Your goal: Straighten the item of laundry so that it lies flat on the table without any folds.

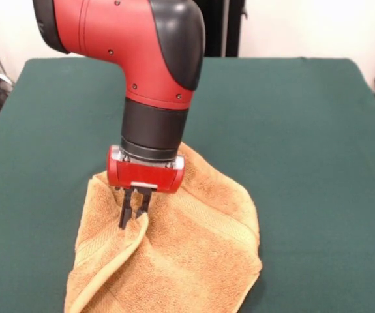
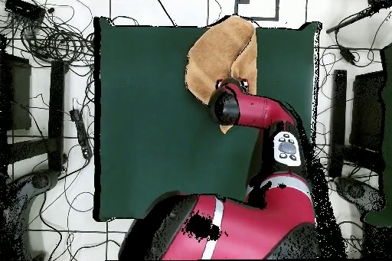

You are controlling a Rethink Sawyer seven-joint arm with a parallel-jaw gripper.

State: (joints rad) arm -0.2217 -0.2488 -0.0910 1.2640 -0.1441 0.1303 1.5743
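A small golden-orange terry-cloth towel is seen in one warm, even shade, with a flat woven band of the same colour across it and a paler, yellowish hemmed edge. The large rectangular table covered in plain dark green cloth is shown without any pattern. The robot arm is coloured glossy red, with black at its rounded joint cap and at the cylinder below. A red housing trimmed with silver is carried above the black-fingered gripper. In the overhead view, a white oval panel with grey buttons is set into the red arm, and black cables are spread over a whitish floor.
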